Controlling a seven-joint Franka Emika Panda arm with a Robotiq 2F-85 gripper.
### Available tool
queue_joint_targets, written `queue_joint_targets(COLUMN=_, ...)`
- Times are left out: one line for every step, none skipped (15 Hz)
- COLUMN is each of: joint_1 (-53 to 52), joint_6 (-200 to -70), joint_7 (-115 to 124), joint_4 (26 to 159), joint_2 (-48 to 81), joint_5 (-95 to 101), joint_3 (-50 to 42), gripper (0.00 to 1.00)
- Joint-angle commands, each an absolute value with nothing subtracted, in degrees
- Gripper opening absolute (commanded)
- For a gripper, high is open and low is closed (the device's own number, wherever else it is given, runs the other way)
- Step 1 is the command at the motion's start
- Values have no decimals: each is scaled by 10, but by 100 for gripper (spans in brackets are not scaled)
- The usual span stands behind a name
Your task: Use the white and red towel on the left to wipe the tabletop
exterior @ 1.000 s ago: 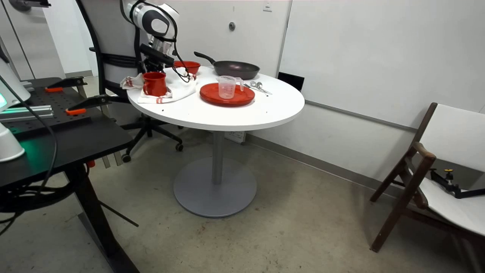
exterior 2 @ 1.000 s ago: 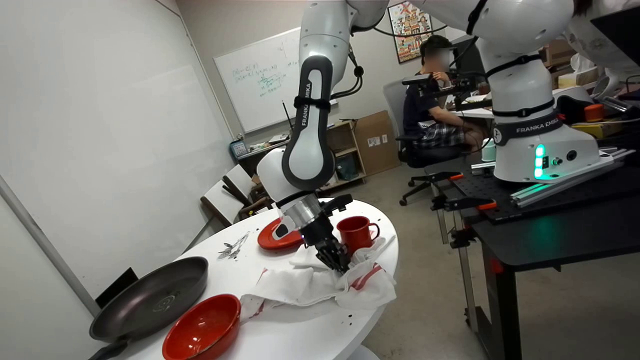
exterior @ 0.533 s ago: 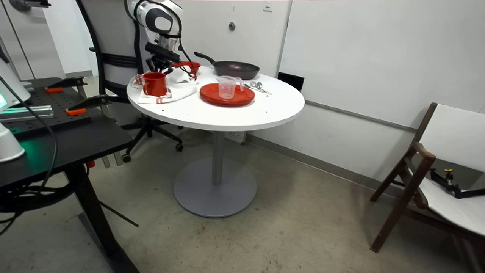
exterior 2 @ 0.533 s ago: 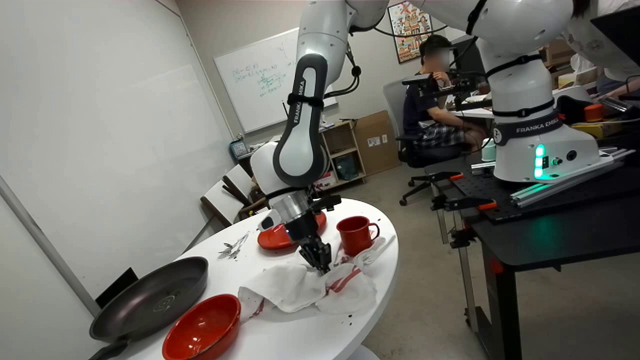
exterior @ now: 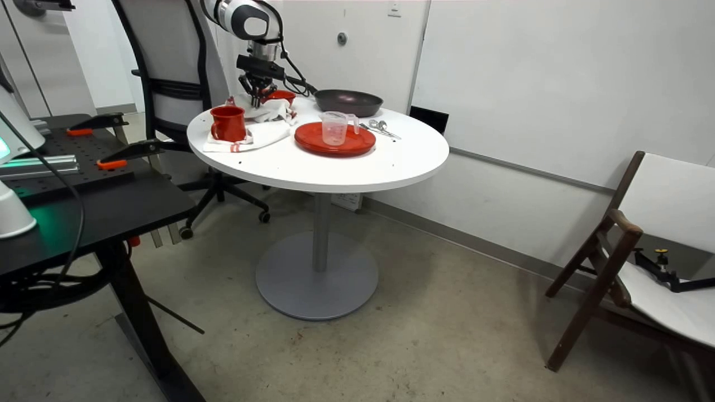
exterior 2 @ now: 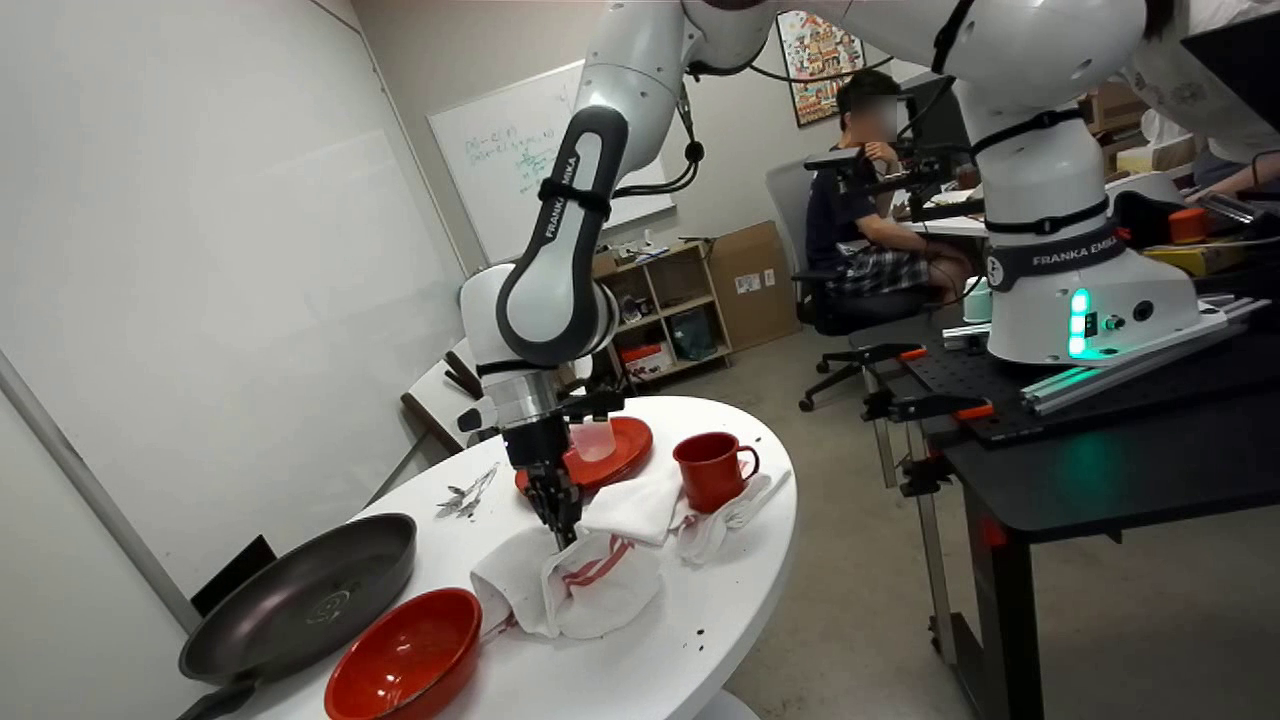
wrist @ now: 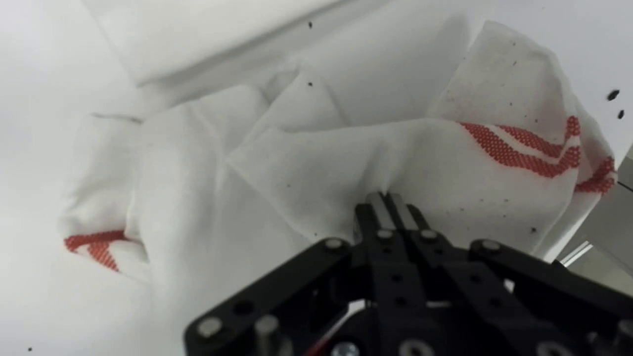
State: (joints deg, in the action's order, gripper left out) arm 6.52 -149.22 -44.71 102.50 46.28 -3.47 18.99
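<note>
I see green light [exterior: 53, 224] pooling on the black desk [exterior: 128, 211] beside the round white table [exterior: 313, 170], where a glossy red bowl [exterior 2: 408, 650] glints.

Grey floor [exterior: 458, 324], wooden-framed chair [exterior: 670, 206], black desk [exterior: 128, 204] — a scribbled-on whiteboard [exterior 2: 500, 150].

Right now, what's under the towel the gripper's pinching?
Probably the white tabletop, which shows beside the towel and carries dark specks nearby. Whether specks also lie directly beneath can't be seen; the towel covers it.

A red bowl [exterior 2: 405, 652] sits near a pan [exterior 2: 315, 600] — mug [exterior 2: 710, 472] well apart.
</note>
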Motion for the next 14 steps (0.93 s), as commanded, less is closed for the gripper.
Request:
queue_joint_targets(joint_1=63, joint_6=-1516, joint_7=-480, joint_4=973, joint_2=501, joint_5=-22, joint_3=191, gripper=0)
queue_joint_targets(joint_1=70, joint_6=-1530, joint_7=-504, joint_4=957, joint_2=515, joint_5=-20, joint_3=200, gripper=0)
queue_joint_targets(joint_1=71, joint_6=-1538, joint_7=-520, joint_4=944, joint_2=524, joint_5=-18, joint_3=201, gripper=0)
queue_joint_targets(joint_1=75, joint_6=-1547, joint_7=-538, joint_4=928, joint_2=536, joint_5=-19, joint_3=206, gripper=0)
queue_joint_targets(joint_1=75, joint_6=-1552, joint_7=-550, joint_4=912, joint_2=546, joint_5=-17, joint_3=206, gripper=0)
queue_joint_targets(joint_1=75, joint_6=-1556, joint_7=-561, joint_4=895, joint_2=556, joint_5=-17, joint_3=207, gripper=0)
queue_joint_targets(joint_1=76, joint_6=-1559, joint_7=-570, joint_4=880, joint_2=565, joint_5=-18, joint_3=208, gripper=0)
queue_joint_targets(joint_1=76, joint_6=-1560, joint_7=-578, joint_4=866, joint_2=574, joint_5=-19, joint_3=209, gripper=0)
queue_joint_targets(joint_1=75, joint_6=-1560, joint_7=-585, joint_4=854, joint_2=581, joint_5=-19, joint_3=209, gripper=0)
queue_joint_targets(joint_1=74, joint_6=-1558, joint_7=-591, joint_4=843, joint_2=588, joint_5=-20, joint_3=209, gripper=0)
queue_joint_targets(joint_1=73, joint_6=-1556, joint_7=-597, joint_4=833, joint_2=594, joint_5=-20, joint_3=208, gripper=0)
queue_joint_targets(joint_1=72, joint_6=-1555, joint_7=-604, joint_4=824, joint_2=600, joint_5=-19, joint_3=208, gripper=0)
queue_joint_targets(joint_1=71, joint_6=-1553, joint_7=-611, joint_4=815, joint_2=606, joint_5=-18, joint_3=208, gripper=0)
queue_joint_targets(joint_1=68, joint_6=-1552, joint_7=-619, joint_4=804, joint_2=612, joint_5=-12, joint_3=204, gripper=0)
